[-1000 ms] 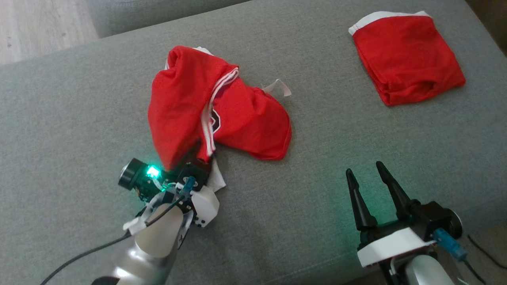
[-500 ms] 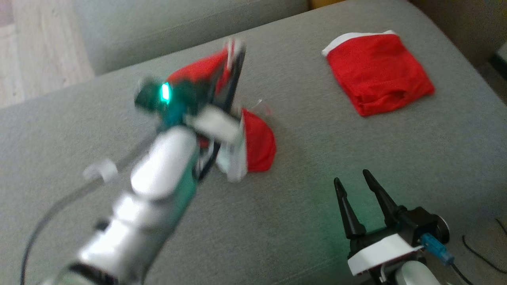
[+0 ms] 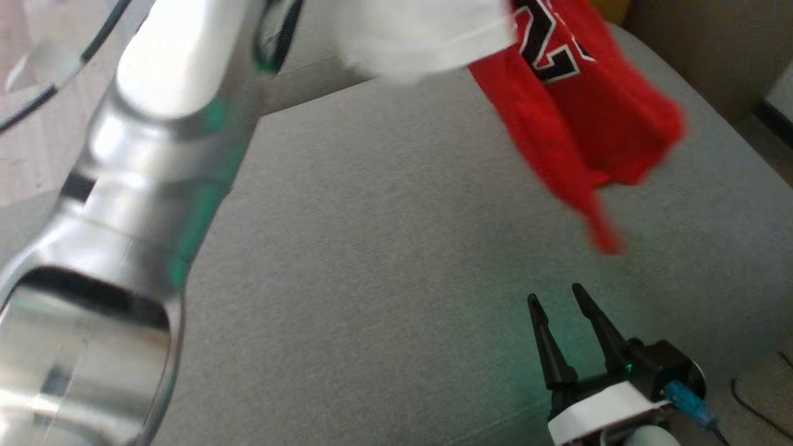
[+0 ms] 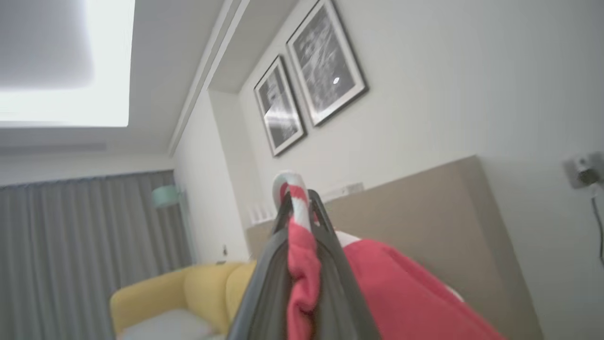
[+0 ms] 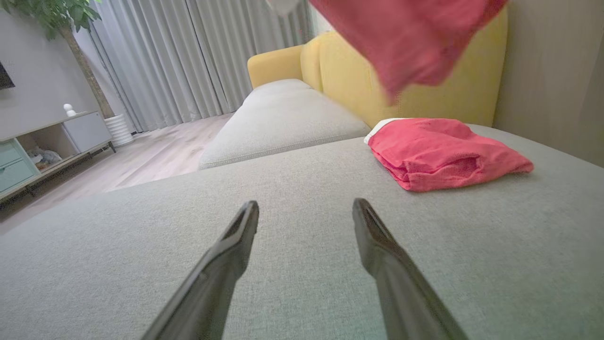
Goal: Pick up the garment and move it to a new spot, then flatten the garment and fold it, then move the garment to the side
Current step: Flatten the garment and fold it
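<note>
Head view: red mesh jersey with white shoulder panels (image 3: pixel 576 118) hangs above the grey fabric seat (image 3: pixel 372 248), its dark lettering blurred; right gripper (image 3: pixel 554 296) open, empty. Left wrist view: left gripper (image 4: pixel 298 196) clamped on the jersey's striped trim, framed pictures (image 4: pixel 309 89) behind. Right wrist view: folded red cloth (image 5: pixel 443 151) on the seat, yellow sofa (image 5: pixel 330 66) beyond.

Bright even room light, heavy motion blur on left arm (image 3: pixel 124 186) and garment (image 3: pixel 576 124), ceiling panel (image 4: pixel 66 61) blown out white, green glow on grey cushion (image 3: pixel 495 353) beside right gripper (image 3: pixel 555 294), wrist-view fingers (image 5: pixel 222 264) soft.
</note>
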Controlling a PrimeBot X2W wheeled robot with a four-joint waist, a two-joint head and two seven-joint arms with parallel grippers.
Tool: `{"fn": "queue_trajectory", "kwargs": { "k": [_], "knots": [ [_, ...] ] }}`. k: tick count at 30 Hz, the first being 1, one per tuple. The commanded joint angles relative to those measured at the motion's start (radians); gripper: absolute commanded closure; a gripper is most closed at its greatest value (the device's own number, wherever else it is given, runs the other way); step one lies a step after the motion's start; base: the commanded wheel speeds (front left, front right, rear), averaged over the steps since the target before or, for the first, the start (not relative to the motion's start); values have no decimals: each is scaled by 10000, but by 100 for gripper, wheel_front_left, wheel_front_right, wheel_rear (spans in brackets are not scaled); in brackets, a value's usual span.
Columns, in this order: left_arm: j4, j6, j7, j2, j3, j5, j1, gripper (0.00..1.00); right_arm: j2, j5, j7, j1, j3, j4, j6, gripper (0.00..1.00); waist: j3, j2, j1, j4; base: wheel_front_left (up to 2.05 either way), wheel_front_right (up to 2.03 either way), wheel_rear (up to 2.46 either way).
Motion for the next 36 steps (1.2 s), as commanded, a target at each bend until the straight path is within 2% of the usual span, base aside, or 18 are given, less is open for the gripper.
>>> {"fn": "queue_trajectory", "kwargs": {
  "k": [1,9,10,11,12,14,17,22,29,32,36],
  "knots": [
    [134,99,21,664,272,-70,318,100,-6,43,-111,-182,197,-337,65,0,-27,0,2,263,0,0,0],
    [1032,-194,-290,1883,462,-847,4741,100,-6,-178,-111,-123,-121,-466,65,0,406,0,2,1019,0,0,0],
    [1044,-265,-357,1983,564,-984,5232,75,-6,-243,-111,-122,-142,-464,65,0,476,0,2,1116,0,0,0],
    [1036,-306,-408,2066,640,-1059,5652,11,-5,-312,-111,-117,-180,-465,65,0,561,0,2,1233,0,0,0],
    [1009,-260,-447,2186,769,-1105,6001,0,-5,-376,-111,-123,-208,-462,65,0,623,0,2,1318,0,0,0],
    [602,46,-480,2417,1177,-1053,6491,0,-5,-472,-111,-124,-324,-479,65,0,735,0,2,1519,0,0,0],
    [-774,611,-487,2525,2074,-759,7425,0,-5,-567,-111,-96,-494,-535,65,0,787,0,2,1859,0,0,0],
    [-2706,1019,-489,2152,2959,2,9422,0,-13,-621,-111,-42,-507,-545,65,0,741,0,2,2328,0,0,0],
    [-3387,761,-491,1093,2932,526,11481,0,-30,-618,-111,-44,-449,-554,65,0,808,0,2,2650,0,0,0],
    [-3119,517,-491,710,2791,513,11837,0,-46,-608,-111,-86,-455,-576,65,0,910,0,2,2651,0,0,0],
    [-2587,269,-491,471,2465,515,11910,0,-80,-605,-111,-112,-475,-581,65,0,1025,0,2,2623,0,0,0]
  ]
}}
